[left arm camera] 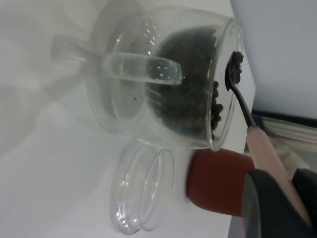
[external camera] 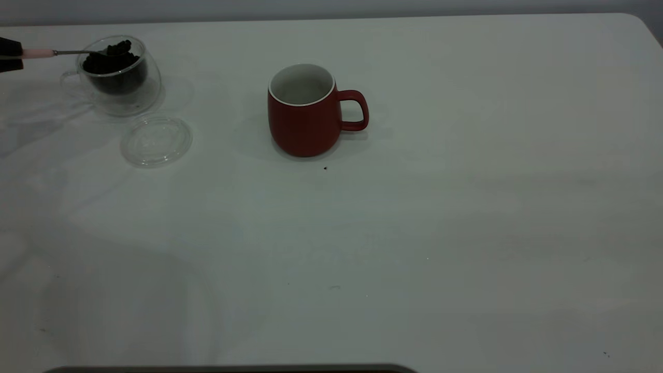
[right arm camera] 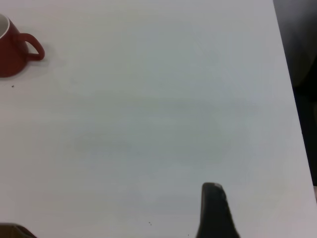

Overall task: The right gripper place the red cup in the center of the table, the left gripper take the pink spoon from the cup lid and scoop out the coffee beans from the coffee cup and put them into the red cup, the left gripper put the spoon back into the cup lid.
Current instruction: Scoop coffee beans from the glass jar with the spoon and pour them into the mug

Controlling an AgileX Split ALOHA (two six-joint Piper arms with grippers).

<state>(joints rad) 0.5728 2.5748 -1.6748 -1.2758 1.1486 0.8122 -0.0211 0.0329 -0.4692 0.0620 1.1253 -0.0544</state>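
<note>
The left pincer (external camera: 11, 54) is clamped on the handle of the pink spoon (external camera: 39, 53), whose bowl, loaded with coffee beans (external camera: 111, 62), sits over the coffee cup (external camera: 116, 75) just beyond it. The cup lid (external camera: 156, 141) lies beside that cup; the red cup (external camera: 305, 111) stands farther off on the tabletop (external camera: 466, 207). Of the right pincer (right arm camera: 215, 210) only one finger shows, so I cannot tell its state.

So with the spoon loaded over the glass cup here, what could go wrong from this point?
1. The pink spoon carries heaped coffee beans at the coffee cup rim; beans could roll off while crossing the open table to the red cup.
2. The left gripper holds the handle's far end, so the spoon may pivot.
3. The cup lid lies near the path, though a low swing clipping it looks less likely.
</note>
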